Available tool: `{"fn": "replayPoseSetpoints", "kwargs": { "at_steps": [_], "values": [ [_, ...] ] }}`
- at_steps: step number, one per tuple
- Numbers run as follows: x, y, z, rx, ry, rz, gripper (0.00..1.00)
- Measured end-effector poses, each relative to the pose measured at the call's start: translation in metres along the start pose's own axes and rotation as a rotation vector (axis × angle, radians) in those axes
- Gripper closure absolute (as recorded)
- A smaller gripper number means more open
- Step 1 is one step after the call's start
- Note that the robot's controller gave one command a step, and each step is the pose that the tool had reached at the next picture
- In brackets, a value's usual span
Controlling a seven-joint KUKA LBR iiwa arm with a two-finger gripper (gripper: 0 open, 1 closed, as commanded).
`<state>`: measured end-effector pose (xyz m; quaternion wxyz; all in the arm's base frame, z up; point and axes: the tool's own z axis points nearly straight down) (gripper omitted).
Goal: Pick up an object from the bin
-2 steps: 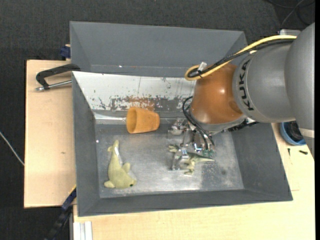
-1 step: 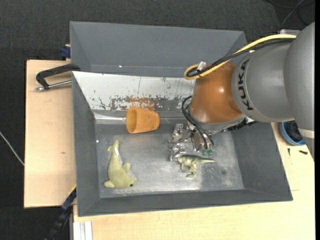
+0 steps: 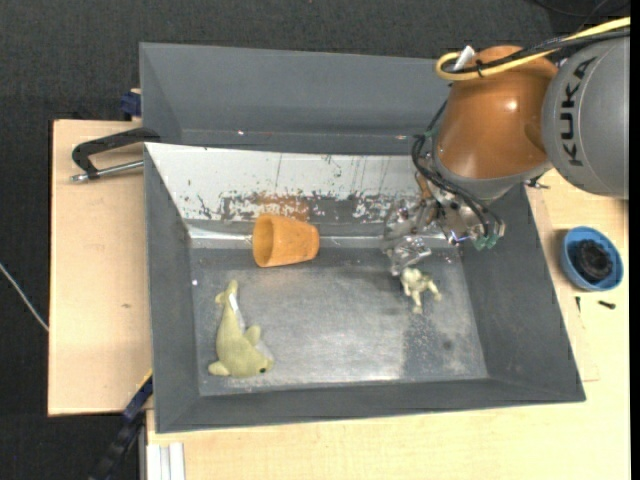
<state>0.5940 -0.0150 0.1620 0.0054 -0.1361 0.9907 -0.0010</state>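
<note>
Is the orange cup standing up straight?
No, the orange cup lies tipped on its side near the back wall of the bin.

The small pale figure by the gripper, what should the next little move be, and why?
Probably a short shift toward the front of the bin and down onto the small pale figure. The gripper hangs just beyond it, toward the back wall. The orange cup and the pale fish-like toy lie well away, so nothing crowds it.
</note>
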Motion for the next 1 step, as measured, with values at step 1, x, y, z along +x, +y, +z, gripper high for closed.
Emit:
{"fn": "replayPoseSetpoints", "kwargs": {
  "at_steps": [1],
  "values": [
    [0.0182, -0.0098, -0.0523, -0.001, 0.001, -0.009, 1.00]
  ]
}}
